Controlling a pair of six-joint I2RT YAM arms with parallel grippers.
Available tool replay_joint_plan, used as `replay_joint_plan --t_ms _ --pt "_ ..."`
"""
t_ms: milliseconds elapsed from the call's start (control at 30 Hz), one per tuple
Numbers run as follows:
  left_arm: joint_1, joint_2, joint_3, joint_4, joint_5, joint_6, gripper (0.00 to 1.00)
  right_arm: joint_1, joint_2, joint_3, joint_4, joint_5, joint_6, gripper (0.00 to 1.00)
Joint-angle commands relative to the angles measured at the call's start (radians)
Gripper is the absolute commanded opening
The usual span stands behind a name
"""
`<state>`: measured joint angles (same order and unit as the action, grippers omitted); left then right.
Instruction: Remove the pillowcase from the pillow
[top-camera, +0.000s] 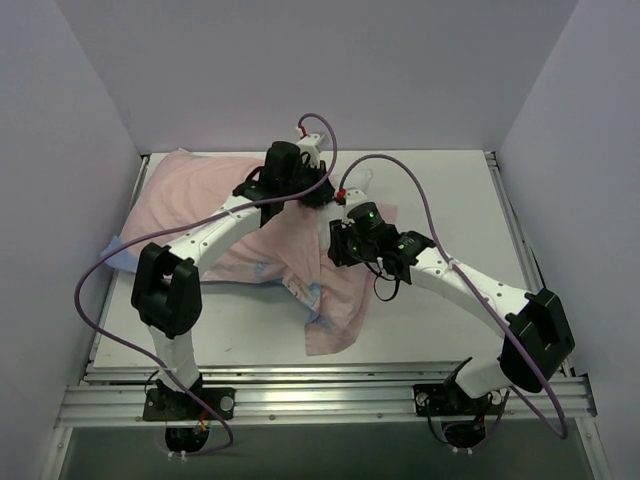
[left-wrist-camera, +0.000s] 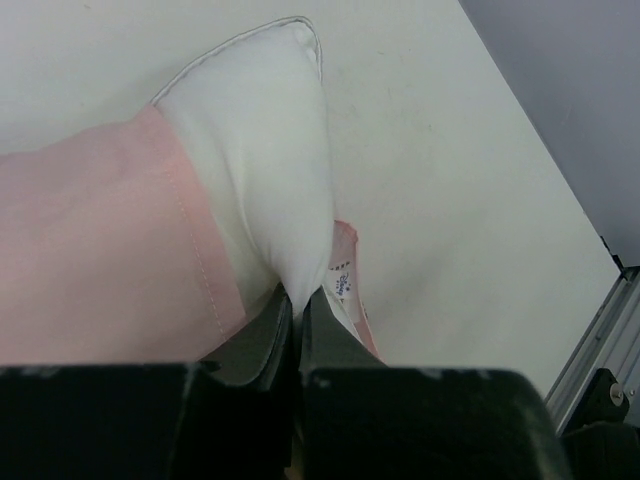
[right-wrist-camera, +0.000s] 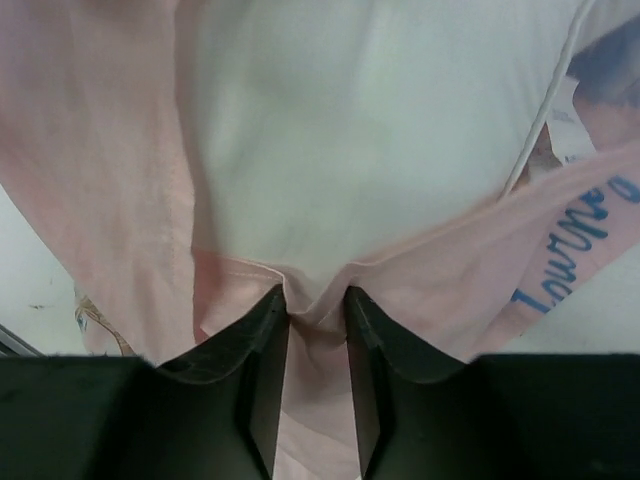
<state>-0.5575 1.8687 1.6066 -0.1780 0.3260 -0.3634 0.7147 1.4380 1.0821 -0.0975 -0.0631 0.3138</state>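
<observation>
White table (top-camera: 440, 200) between lilac walls (top-camera: 320, 70), left hand (left-wrist-camera: 297, 305) tight on pillow (left-wrist-camera: 260, 130), right hand (right-wrist-camera: 315, 300) on pillowcase (right-wrist-camera: 100, 150) hem.

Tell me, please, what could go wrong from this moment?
1. The left gripper pinches only the edge of the pillow near its tag; it may slip when pulled.
2. The right gripper has a thin fold of the pillowcase; it may also catch the pillow beneath, or lose the fold.
</observation>
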Motion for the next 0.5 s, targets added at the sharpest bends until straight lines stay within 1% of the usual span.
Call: replay_joint_plan --t_ms 0,33,67,100,133,333,400,467 --pt "0.008 0.015 0.094 0.040 -0.065 0.006 0.02 0.009 -0.011 -0.040 -0.047 0.060 0.027 0.23" --pt "0.011 0.020 0.102 0.034 -0.085 0.004 0.02 0.012 -0.019 -0.054 -0.051 0.093 0.034 0.19" --pt "0.014 0.024 0.111 0.028 -0.097 0.003 0.02 0.011 -0.039 -0.068 -0.057 0.104 0.056 0.08" --pt "0.024 0.035 0.122 0.022 -0.111 -0.006 0.02 0.011 -0.050 -0.103 -0.065 0.118 0.064 0.03" --pt "0.028 0.041 0.142 0.009 -0.125 -0.012 0.02 0.011 -0.068 -0.122 -0.068 0.123 0.074 0.00" --pt "0.082 0.075 0.213 -0.038 -0.157 -0.086 0.02 0.003 -0.148 -0.258 -0.105 0.118 0.188 0.00" --pt "0.102 0.083 0.245 -0.052 -0.168 -0.136 0.02 -0.018 -0.168 -0.295 -0.108 0.095 0.217 0.00" --pt "0.139 0.087 0.265 -0.060 -0.142 -0.189 0.02 -0.050 -0.194 -0.350 -0.104 0.066 0.254 0.00"
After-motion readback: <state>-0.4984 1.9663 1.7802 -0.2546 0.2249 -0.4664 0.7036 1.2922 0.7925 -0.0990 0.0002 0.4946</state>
